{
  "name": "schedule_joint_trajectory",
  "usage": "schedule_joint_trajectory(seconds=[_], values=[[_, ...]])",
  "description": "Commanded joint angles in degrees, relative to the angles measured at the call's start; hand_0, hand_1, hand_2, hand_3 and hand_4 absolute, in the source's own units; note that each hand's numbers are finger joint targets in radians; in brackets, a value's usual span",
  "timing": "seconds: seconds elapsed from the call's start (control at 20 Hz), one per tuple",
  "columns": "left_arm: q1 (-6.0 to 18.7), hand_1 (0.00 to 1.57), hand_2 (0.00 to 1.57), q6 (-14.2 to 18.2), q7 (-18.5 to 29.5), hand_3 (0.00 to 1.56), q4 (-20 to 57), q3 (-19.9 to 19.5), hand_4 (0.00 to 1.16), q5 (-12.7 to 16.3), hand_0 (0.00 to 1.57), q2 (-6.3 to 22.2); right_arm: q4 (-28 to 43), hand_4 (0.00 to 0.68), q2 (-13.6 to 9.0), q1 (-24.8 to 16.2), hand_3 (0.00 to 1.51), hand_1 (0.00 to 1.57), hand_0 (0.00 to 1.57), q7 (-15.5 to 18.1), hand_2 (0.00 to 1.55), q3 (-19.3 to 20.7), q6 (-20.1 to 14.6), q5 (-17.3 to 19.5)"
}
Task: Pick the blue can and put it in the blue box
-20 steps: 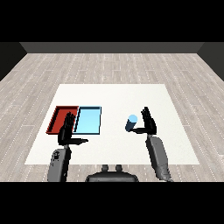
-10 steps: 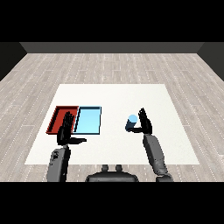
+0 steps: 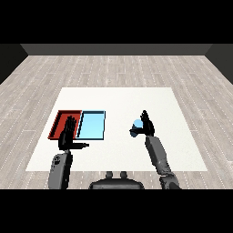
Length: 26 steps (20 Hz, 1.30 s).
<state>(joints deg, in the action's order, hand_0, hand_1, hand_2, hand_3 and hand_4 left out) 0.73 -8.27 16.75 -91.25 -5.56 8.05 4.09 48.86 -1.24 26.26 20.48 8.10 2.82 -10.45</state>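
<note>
The blue can (image 3: 136, 127) is standing upright on the white bench (image 3: 118, 98), well to the right of the light blue tray (image 3: 92, 124). The right hand (image 3: 146, 124) is touching the can's right side, thumb reaching across its front; whether it is clamping cannot be told. The left hand (image 3: 68, 135) is hovering with fingers apart over the red tray (image 3: 61, 120).

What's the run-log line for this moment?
phase: reaching | right hand: at blue can, fingers not visibly curled round it | left hand: open, over red tray | light blue tray: no can inside
</note>
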Motion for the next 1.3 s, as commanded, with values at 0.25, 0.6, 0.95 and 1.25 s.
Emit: schedule_joint_trajectory(seconds=[0.25, 0.6, 0.95, 1.25], values=[[3.0, 0.0, 0.0, 0.1, -1.6, 0.0, 1.6, -1.6, 0.0, 1.1, 0.0, 0.9, -11.5, 0.0, 1.2, 4.0, 0.0, 0.0, 0.0, 7.6, 0.0, -4.4, -2.5, -3.5], [1.0, 0.0, 0.0, -1.1, -3.3, 0.0, -2.4, -2.3, 0.0, 2.4, 0.0, 2.4, -10.8, 0.599, 1.2, 9.2, 1.46, 1.52, 1.52, 5.1, 1.5, -0.4, -14.1, -0.6], [-2.1, 0.0, 0.0, 2.0, -1.4, 0.0, -4.0, 3.4, 0.0, -1.9, 0.0, -2.6, -8.8, 0.597, 1.2, 4.6, 1.45, 1.53, 1.53, 5.2, 1.49, -5.0, -13.3, 0.9], [-2.3, 0.0, 0.0, 0.1, 0.3, 0.0, -1.7, 1.9, 0.0, -1.6, 0.0, -0.7, 4.8, 0.619, 1.0, 4.1, 1.44, 1.48, 1.48, -5.5, 1.47, -8.7, -14.3, 2.2]])
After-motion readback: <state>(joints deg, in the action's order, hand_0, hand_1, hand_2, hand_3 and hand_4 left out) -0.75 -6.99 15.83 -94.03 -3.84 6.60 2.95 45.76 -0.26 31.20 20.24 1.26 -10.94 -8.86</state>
